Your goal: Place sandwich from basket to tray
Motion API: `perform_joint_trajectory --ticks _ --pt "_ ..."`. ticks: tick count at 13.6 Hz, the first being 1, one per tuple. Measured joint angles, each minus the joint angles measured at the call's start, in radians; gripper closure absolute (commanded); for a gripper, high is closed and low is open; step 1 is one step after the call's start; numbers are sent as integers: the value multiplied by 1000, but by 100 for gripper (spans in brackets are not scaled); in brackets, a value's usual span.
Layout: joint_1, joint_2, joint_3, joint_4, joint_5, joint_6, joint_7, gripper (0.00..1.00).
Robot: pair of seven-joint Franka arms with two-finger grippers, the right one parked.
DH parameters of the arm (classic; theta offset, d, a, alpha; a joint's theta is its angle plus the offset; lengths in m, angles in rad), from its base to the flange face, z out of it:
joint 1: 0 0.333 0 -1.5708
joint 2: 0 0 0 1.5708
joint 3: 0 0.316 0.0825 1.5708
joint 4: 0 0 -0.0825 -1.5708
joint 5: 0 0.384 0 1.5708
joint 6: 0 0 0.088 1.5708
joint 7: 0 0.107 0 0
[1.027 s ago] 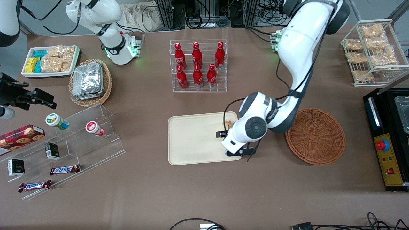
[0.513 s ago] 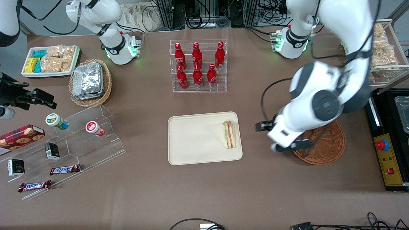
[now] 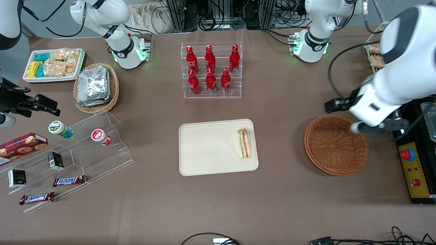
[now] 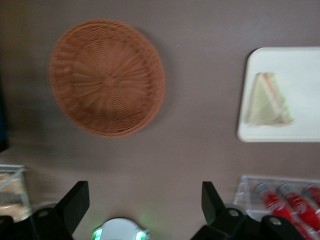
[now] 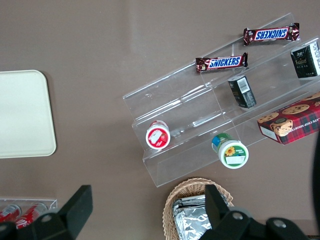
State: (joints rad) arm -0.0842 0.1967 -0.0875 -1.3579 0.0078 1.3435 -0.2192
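Sandwich [image 3: 244,143] lies on the tray [image 3: 204,149], at the edge nearest the basket [image 3: 335,144]. The gripper [image 4: 145,205], fingers spread wide and holding nothing, hangs high above the table near the basket.

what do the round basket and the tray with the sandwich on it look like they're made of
The round orange-brown woven basket looks like wicker or rattan: strands radiate from its centre, matte. The flat cream rectangular tray seems moulded plastic or melamine, smooth with a low rounded rim; which one is unclear. The triangular sandwich on it shows pale bread with green and red layers. The left claw hangs open above the table, near the basket.
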Motion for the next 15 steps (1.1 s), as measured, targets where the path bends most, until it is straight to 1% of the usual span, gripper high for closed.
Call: perform_joint_trajectory --ticks 2,4,10,13,15 --pt "62 -21 4 -5 20 -31 88 1" --pt "95 -24 4 -15 20 -42 110 1" --pt "109 -45 1 -75 22 -39 110 1" --pt "120 -108 1 -169 22 41 110 0" --pt "120 -179 0 -273 22 141 110 1"
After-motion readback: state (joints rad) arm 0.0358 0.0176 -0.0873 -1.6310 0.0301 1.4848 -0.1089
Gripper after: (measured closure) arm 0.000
